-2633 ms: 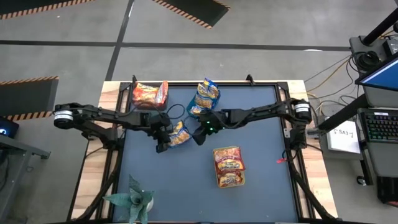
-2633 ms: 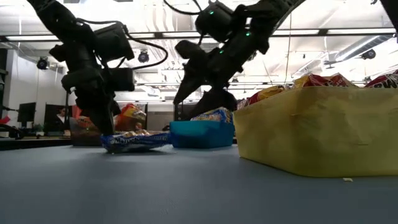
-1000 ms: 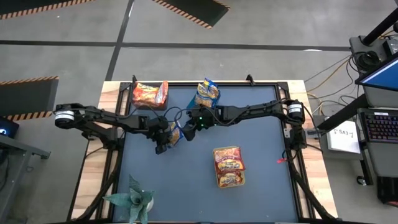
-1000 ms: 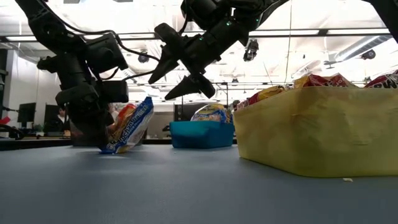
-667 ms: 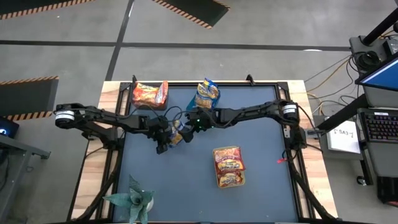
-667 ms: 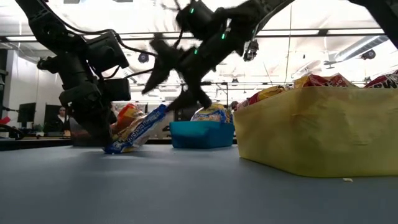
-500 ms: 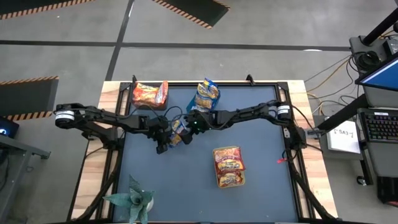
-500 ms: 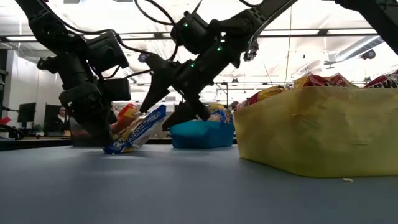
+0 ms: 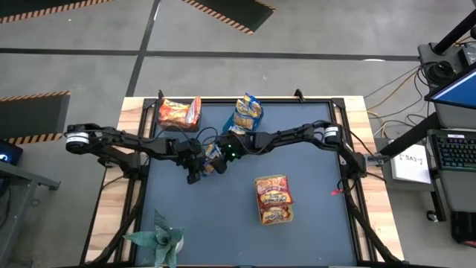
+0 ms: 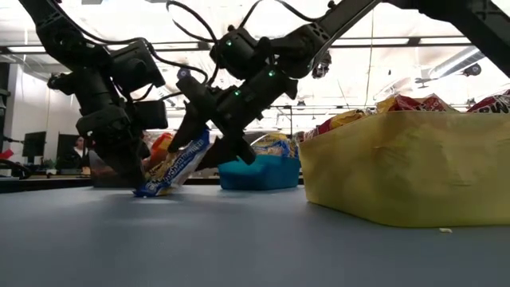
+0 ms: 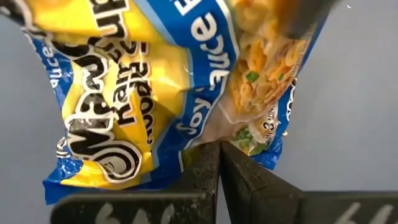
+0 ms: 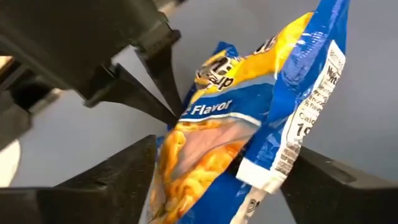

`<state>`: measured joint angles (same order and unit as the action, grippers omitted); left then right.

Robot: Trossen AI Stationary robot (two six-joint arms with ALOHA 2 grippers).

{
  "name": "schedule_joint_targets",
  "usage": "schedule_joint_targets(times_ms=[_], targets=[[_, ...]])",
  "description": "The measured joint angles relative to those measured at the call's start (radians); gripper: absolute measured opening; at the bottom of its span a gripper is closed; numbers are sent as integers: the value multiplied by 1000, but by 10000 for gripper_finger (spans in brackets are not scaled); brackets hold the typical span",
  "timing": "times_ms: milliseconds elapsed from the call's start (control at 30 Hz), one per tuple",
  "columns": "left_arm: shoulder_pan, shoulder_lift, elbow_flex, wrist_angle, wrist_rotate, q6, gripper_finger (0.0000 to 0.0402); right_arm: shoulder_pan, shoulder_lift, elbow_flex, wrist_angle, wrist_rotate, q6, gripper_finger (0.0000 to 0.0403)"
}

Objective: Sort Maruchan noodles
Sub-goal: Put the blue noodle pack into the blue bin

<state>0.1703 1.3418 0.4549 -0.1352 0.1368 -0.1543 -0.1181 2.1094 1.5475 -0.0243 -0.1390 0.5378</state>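
A blue-and-yellow Maruchan packet stands tilted near the table's middle, and it fills the left wrist view. My left gripper is shut on its low end. My right gripper is open, one finger on each side of the packet's raised end. More blue-and-yellow packets fill the blue bin. Orange ones lie at the far left. Red ones sit in the yellow-green bin. My left gripper pinches the packet's edge between its two shut fingers, coming from above and pointing down. The packet leans up and away from the fingers, with its low end on the table. My right gripper: I cannot tell whether its open fingers touch the packet.
A small green plant stands at the table's near left edge. The yellow-green bin is close in front in the low view. Bare blue tabletop lies between the plant and that bin. The room's lights and desks show beyond the table.
My right gripper has moved down and toward the table's left, from above the packet to around its raised end, staying open. The packet, held by my left gripper, has tipped up from lying nearly flat to a steeper stand while its low end stayed on the table.
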Motion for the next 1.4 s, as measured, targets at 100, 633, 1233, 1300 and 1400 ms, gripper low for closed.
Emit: schedule_joint_targets(times_ms=[100, 633, 1233, 1300, 1400], targets=[[0, 0, 0, 2, 0, 0, 0, -1, -2, 0, -5, 1, -5, 255], [0, -133, 0, -53, 3, 24, 0, -2, -128, -3, -189, 35, -95, 136], [0, -430, 1, 109, -51, 118, 0, -258, -454, -3, -642, 35, -386, 130], [0, -426, 1, 148, -51, 120, 0, -289, -451, -3, -655, 23, -432, 130], [1, -419, 1, 178, -51, 129, 0, -320, -430, -3, -647, -39, -490, 130]])
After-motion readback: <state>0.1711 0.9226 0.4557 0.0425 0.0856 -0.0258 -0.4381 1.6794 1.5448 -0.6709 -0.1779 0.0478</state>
